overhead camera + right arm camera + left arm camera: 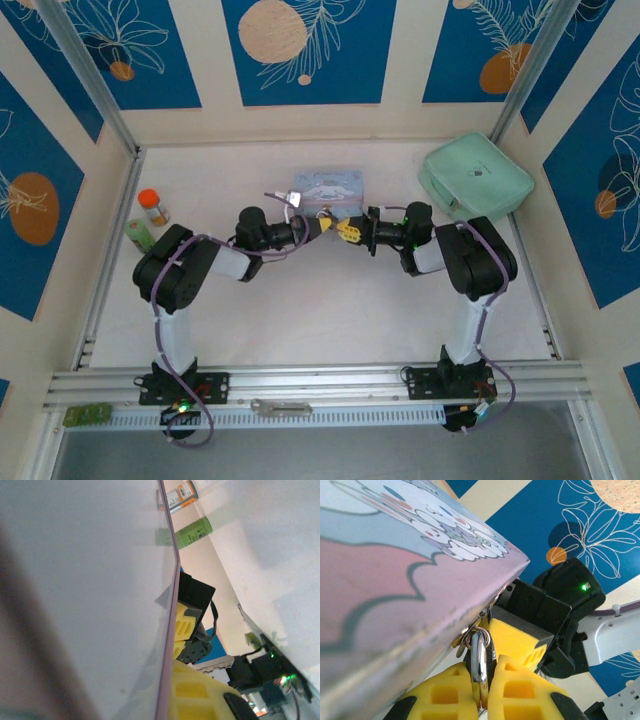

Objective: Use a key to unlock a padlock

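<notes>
Left gripper (pixel 481 682): clenched on padlock (pixel 479 659) by its silvery shackle, held steady just beside tin (pixel 395 580) corner, presumably for keying. Right gripper (pixel 352 230): facing it, almost touching; I cannot tell its grip.

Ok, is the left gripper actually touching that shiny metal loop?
Touching. In the left wrist view the metal loop sits pinched between the yellow fingers of the left gripper.

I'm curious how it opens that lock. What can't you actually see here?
The padlock: left wrist view, body buried inside the left gripper.
The key: top view, too small to find.
The right gripper, open or shut: right wrist view, blocked by the blurred tin.
</notes>
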Controlling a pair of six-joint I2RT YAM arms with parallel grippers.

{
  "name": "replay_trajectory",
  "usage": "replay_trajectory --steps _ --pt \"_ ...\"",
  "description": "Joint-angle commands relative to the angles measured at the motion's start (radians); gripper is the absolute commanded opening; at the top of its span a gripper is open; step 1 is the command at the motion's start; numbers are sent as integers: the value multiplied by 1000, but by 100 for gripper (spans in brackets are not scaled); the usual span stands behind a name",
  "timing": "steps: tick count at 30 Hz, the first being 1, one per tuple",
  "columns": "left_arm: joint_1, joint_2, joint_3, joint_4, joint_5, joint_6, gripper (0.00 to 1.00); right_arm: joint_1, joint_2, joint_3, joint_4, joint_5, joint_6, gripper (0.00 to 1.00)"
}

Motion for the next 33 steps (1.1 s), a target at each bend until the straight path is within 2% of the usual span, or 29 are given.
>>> replay_trajectory --steps 1,5,12,15,22,27,33 --pt "-98 -69 -23 158 205 33 0 0 -89 9 -300 29 -81 11" --pt "-96 -73 -50 158 149 39 0 -13 -180 28 -522 38 -273 20" --pt "-92 -59 -90 158 54 50 0 -26 -277 65 -828 80 -512 31" --pt "-88 -43 -88 149 35 41 0 -28 -287 68 -880 95 -557 31" --pt "-81 -14 -93 94 -14 70 0 -31 -255 49 -872 105 -581 32" --pt "-66 -27 -107 -19 -89 118 0 -42 -252 50 -967 130 -687 36" --pt "-55 -49 -89 -141 -160 101 0 -54 -273 46 -1100 183 -827 38"
